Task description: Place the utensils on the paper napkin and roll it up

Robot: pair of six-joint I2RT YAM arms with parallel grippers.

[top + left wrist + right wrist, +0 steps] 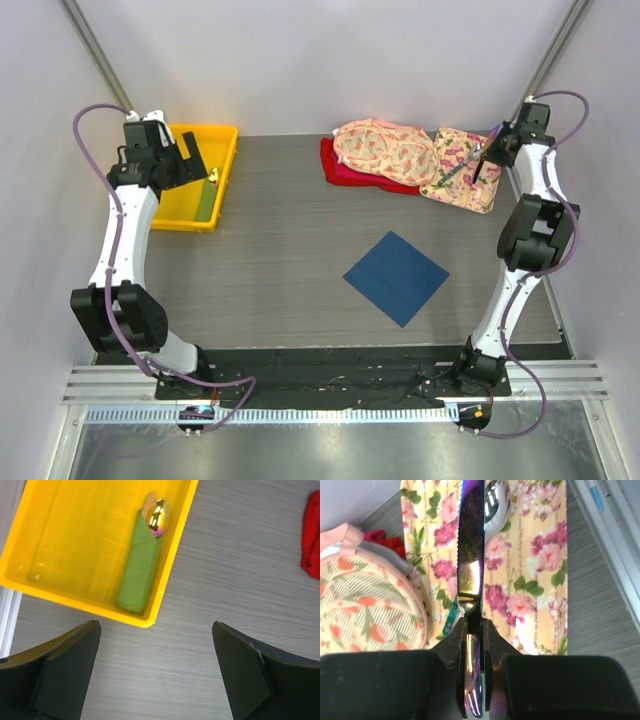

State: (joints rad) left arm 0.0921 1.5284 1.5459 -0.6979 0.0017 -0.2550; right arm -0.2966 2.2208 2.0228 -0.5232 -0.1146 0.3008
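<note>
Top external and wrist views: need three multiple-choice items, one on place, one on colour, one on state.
1. Where does the dark navy-blue square paper napkin lie?
A. flat on the grey table
B. draped over an arm
C. held between fingers

2. What colour is the plastic tray at the table's far left?
A. red
B. yellow
C. white

3. What state is the right gripper in?
A. wide open and empty
B. shut on an iridescent metal knife
C. out of view

Answers:
1 A: the top view shows it spread flat on bare table.
2 B: both the top and left wrist views show it yellow.
3 B: the right wrist view shows the fingers clamped on the knife's handle.
</note>
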